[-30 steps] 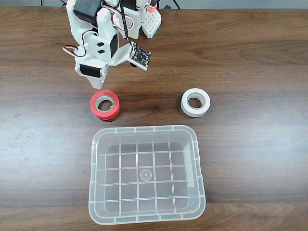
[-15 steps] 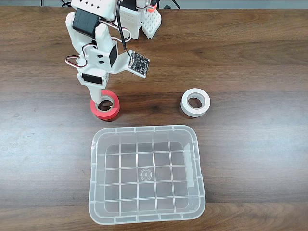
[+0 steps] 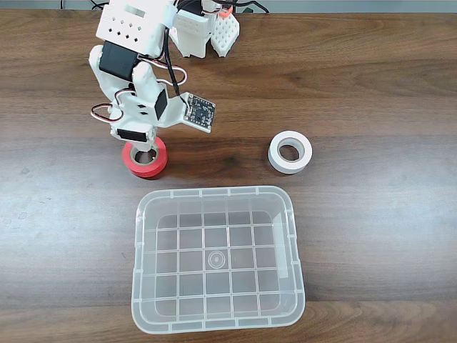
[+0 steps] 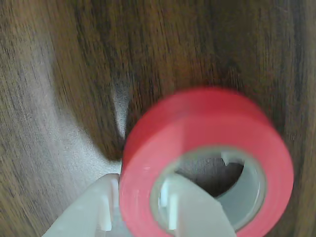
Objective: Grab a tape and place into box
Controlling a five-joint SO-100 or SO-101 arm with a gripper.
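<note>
Tape (image 3: 145, 158) lies flat on the worktop (image 3: 371, 86) toward its left edge, just above the box (image 3: 218, 261); the gripper (image 3: 144, 147) straddles its wall, one finger (image 4: 190, 210) inside the grey core, one outside, grip unclear

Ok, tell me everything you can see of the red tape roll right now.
The red tape is a small ring-shaped roll with a grey inner core, smooth and slightly glossy. It lies flat on the dark wooden table, just beyond the clear box's far left corner in the fixed view and apart from it. The gripper is down on it: the wrist view shows one white finger inside the core and another outside the wall. Whether they are squeezing yet is unclear.
</note>
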